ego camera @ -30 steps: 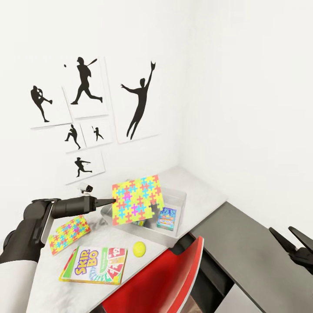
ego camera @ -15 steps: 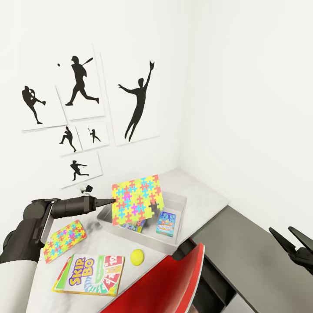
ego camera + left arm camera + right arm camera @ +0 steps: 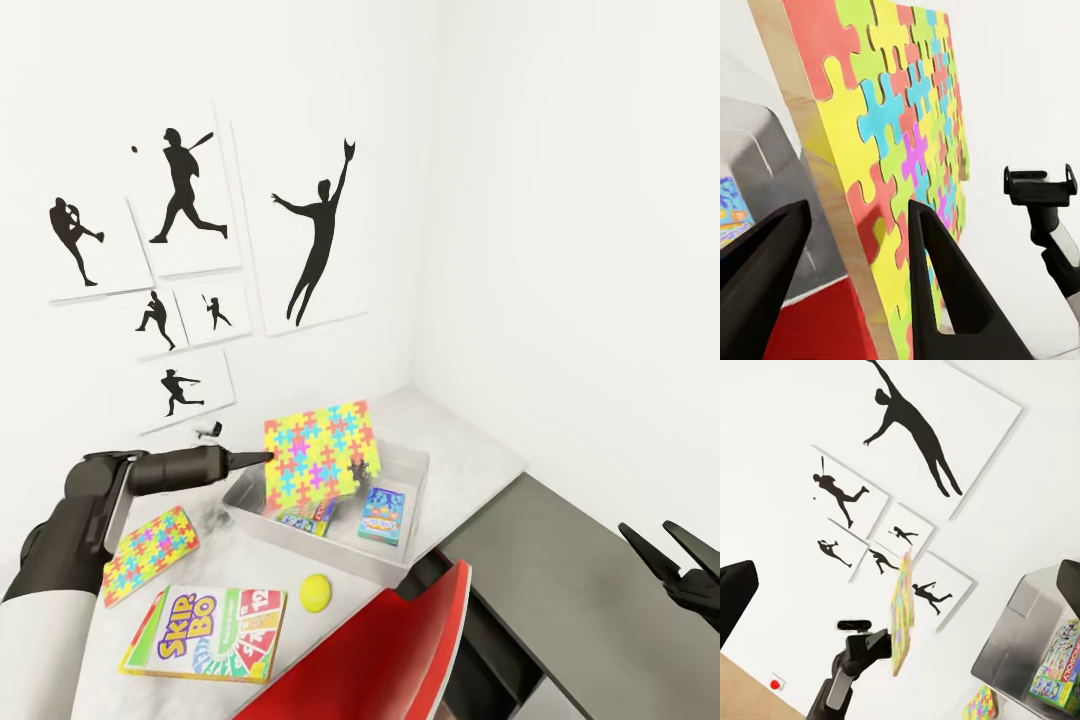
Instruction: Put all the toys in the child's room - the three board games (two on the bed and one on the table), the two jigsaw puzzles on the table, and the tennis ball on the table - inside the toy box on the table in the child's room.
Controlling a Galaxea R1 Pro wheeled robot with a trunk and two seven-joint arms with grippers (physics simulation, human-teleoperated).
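head view: a pale table [image 3: 470,440] sits in the corner of a white room, under black baseball silhouette posters [image 3: 190,250] on the wall. the left gripper [image 3: 268,457] reaches in from the left on a dark arm and pinches the edge of a jigsaw puzzle [image 3: 322,447], a bright multicoloured board held upright and slightly tilted above the near-left part of the clear toy box [image 3: 405,470]. inside the box lie two colourful board game boxes [image 3: 383,514]. on the table to the left of the box lies a second jigsaw puzzle [image 3: 150,555]. in front of it lies a skip-bo board game [image 3: 207,620], and just to its right sits the yellow tennis ball [image 3: 317,592]. a red chair back [image 3: 390,650] rises in the foreground. the right gripper [image 3: 662,560] hangs well apart at the lower right, over a grey surface [image 3: 590,560], its fingers spread.

left wrist view: two black fingers [image 3: 941,292] straddle the edge of the puzzle board [image 3: 900,135], one on each face. the box wall [image 3: 765,157] lies behind it.

right wrist view: the left arm holds the puzzle [image 3: 900,622] edge-on before the posters [image 3: 907,472], with the toy box [image 3: 1027,645] and games [image 3: 1057,667] to one side.
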